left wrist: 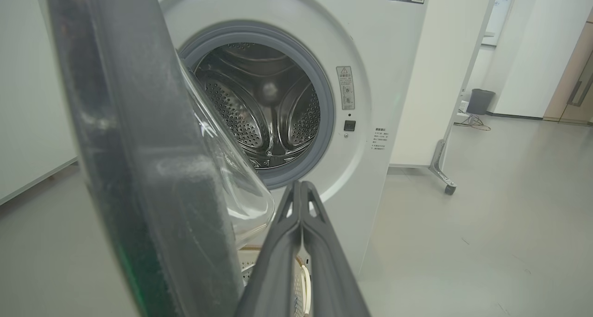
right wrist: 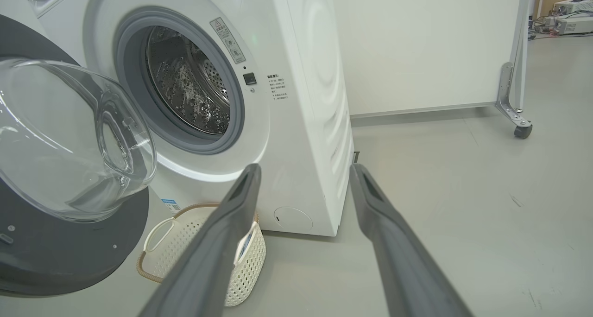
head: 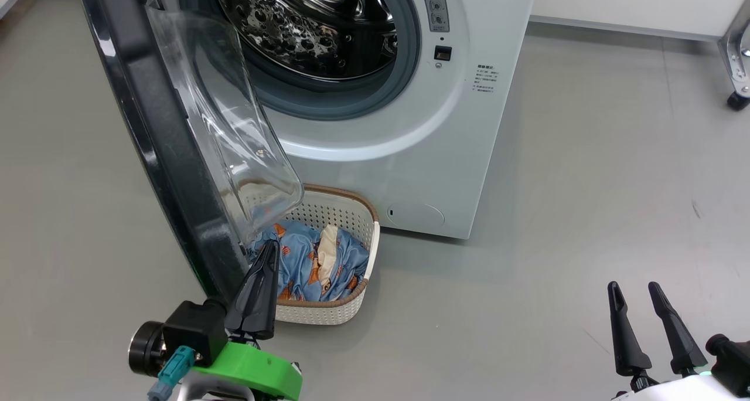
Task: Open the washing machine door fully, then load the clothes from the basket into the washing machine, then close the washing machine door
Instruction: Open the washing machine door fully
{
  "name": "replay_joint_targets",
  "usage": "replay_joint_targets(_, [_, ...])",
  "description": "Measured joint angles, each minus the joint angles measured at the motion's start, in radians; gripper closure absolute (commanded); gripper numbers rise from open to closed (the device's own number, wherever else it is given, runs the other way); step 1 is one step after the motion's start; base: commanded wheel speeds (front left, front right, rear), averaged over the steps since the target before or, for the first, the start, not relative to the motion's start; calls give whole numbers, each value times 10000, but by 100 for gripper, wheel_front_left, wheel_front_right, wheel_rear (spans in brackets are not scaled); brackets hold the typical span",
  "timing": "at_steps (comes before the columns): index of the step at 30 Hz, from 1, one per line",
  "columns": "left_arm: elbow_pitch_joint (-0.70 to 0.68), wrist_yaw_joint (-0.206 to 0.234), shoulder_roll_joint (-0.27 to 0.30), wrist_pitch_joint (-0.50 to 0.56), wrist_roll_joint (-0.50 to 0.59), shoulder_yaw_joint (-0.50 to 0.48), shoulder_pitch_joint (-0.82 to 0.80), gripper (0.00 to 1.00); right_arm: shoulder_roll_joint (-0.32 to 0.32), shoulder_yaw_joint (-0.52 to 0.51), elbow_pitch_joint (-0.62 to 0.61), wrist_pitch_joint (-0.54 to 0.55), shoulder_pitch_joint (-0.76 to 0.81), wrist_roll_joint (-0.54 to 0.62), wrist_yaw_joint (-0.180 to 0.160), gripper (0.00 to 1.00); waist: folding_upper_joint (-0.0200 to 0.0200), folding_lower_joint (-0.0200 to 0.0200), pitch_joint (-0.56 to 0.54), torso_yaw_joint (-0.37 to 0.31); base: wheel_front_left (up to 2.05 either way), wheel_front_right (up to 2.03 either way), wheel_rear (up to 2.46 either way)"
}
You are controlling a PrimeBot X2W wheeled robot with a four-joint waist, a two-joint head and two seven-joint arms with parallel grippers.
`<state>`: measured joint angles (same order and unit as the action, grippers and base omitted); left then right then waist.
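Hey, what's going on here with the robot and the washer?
The washing machine door stands open; the robot's left claw, shut and empty, is beside its black rim, by the basket. The clothes lie in that basket on the floor; the drum looks empty. The right claw hangs open and idle.

The washing machine door (head: 176, 155) stands swung open from the washing machine (head: 410, 125); before it, the basket (head: 345, 307) holds the clothes (head: 304, 260).

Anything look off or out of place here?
Nothing spilled or damaged. Only oddity: the basket sits close under the open door, whose glass bowl appears to overhang one corner and some of the clothes, crowding access.
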<state>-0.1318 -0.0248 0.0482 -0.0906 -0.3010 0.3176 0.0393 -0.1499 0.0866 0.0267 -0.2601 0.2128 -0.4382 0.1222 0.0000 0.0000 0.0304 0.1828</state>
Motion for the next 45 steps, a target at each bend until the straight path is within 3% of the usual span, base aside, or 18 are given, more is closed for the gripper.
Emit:
replay_joint_targets(21, [711, 757, -4, -263, 29, 77, -494, 100, -8, -19, 63, 0, -44, -10, 0, 0, 0, 0, 88, -158, 0, 0, 0])
replay_joint_targets(45, [1262, 1235, -46, -249, 591, -138, -863, 100, 2, -119, 79, 0, -51, -90, 0, 0, 0, 0, 196, 399, 0, 0, 0])
